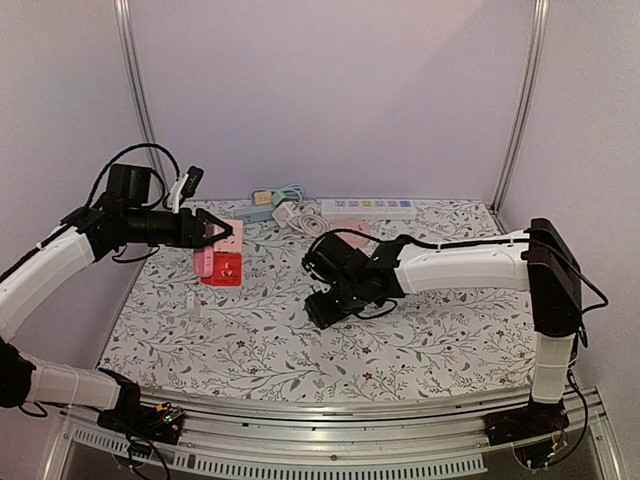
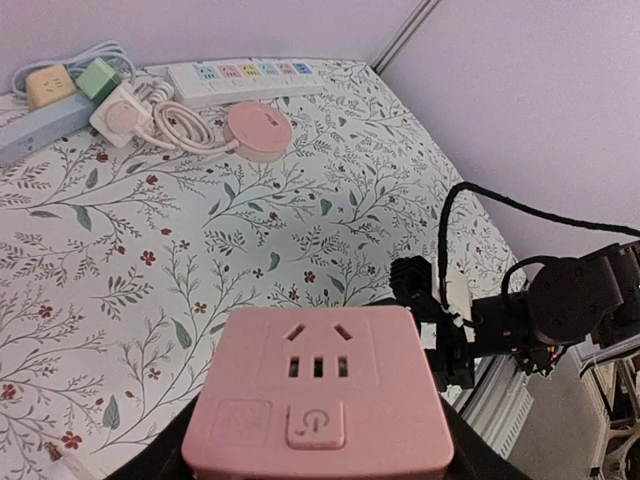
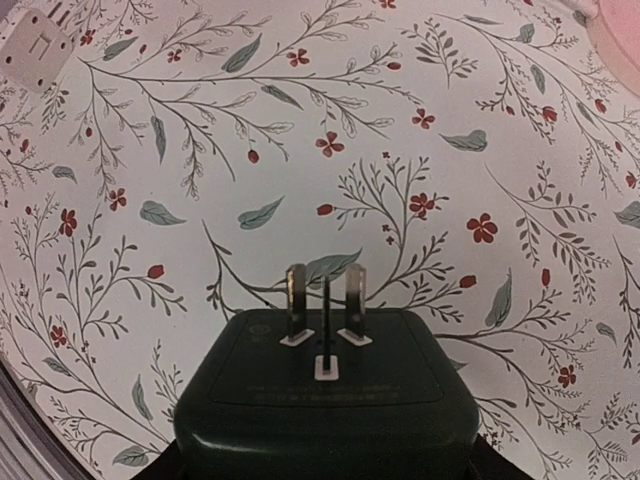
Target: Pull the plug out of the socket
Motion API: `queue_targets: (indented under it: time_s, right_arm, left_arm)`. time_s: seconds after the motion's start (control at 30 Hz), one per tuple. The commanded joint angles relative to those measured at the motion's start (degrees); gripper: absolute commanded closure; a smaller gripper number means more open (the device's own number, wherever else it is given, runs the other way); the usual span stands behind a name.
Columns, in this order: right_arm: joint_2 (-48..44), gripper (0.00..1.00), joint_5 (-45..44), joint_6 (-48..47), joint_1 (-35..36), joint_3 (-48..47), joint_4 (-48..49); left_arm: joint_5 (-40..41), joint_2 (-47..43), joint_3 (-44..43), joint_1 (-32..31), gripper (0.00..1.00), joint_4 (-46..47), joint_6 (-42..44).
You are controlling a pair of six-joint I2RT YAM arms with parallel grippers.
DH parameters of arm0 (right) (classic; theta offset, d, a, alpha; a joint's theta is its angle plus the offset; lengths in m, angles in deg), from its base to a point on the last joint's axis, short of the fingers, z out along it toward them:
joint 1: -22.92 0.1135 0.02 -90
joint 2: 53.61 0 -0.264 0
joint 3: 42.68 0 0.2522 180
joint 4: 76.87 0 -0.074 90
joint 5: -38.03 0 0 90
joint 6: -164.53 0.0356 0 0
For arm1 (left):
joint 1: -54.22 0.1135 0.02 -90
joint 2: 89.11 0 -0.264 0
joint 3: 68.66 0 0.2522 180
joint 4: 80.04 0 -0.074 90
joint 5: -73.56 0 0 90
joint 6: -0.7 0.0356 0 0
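The pink socket (image 2: 320,400), a rounded cube with a power button on its face, sits in my left gripper (image 2: 320,450), which is shut on it; its slots are empty. From above, the left gripper (image 1: 212,231) holds the socket (image 1: 228,232) over the table's left side. My right gripper (image 3: 325,450) is shut on the dark green plug (image 3: 325,395), whose three metal prongs (image 3: 325,295) stand bare above the flowered cloth. Seen from above, the right gripper (image 1: 325,306) is low at mid-table, well apart from the socket.
Pink and red faces of the held socket show at the left gripper. At the back are a white power strip (image 1: 366,207), a round pink socket (image 2: 258,128), a white adapter with coiled cord (image 2: 120,115), and green (image 2: 98,78) and yellow (image 2: 48,85) cubes.
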Motion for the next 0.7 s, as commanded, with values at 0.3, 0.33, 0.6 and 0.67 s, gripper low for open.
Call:
queue_targets:
  time_s: [0.3, 0.33, 0.6, 0.67]
  right_arm:
    - [11.9, 0.57, 5.4, 7.3, 1.8, -10.3, 12.4]
    - [12.7, 0.55, 5.6, 7.7, 1.8, -10.8, 12.8]
    - [17.7, 0.41, 5.4, 8.3, 2.6, -14.2, 13.3]
    - [18.3, 0.35, 5.7, 8.5, 2.7, -14.2, 13.8]
  left_arm:
    - [-0.6, -2.6, 1.1, -0.4, 0.93, 4.4, -0.4]
    - [-0.4, -2.6, 1.1, -0.3, 0.93, 4.3, -0.3]
    - [-2.6, -1.5, 1.1, -0.4, 0.93, 4.7, -0.8]
    - [-3.1, -1.1, 1.2, -0.5, 0.93, 5.0, -1.2]
